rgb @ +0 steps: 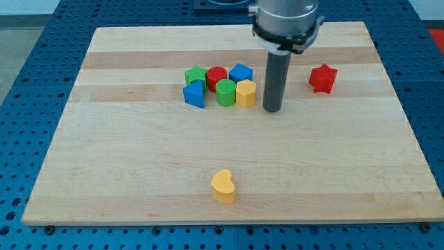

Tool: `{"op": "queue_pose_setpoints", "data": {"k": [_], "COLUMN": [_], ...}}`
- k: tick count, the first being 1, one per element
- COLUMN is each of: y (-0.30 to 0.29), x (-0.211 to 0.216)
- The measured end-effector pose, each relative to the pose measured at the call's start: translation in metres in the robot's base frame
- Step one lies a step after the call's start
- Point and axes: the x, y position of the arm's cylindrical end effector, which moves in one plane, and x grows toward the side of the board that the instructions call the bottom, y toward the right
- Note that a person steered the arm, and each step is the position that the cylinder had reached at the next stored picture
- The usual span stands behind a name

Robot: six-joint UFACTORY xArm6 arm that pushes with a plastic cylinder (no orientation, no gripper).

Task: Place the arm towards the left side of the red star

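- Nearest you lies the yellow heart [223,186], alone toward the view's bottom, well below the red star [322,78] and to its left; it plays no part in this job.
- You find the red star near the board's [125,173] right edge in the upper part, standing alone with bare wood all round it.
- You see my tip [272,109] down on the board to the star's left, slightly lower in the view, near it but clearly apart.
- You have no fingers to check: the arm ends in a plain rod, so nothing opens, closes or clamps.
- Left of the star, beyond my tip, you see a tight cluster: yellow hexagon [246,92] just beside the tip, then green cylinder [225,92] and blue triangle [195,94] in front, with blue block [241,72], red cylinder [216,75] and green block [195,74] behind.
- My tip sits between cluster and star, closer to the hexagon; I judge it is on the correct side, though you could still close some of the gap.
- You should steer rightward and a touch upward, stopping short so the star is not nudged; moving away from the hexagon keeps the cluster undisturbed.
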Motion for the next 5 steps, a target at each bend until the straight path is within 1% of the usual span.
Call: {"op": "queue_pose_setpoints", "data": {"k": [1, 2, 3, 4, 5], "y": [0.018, 0.018, 0.022, 0.024, 0.044], "x": [-0.011, -0.023, -0.046, -0.057, -0.070]}}
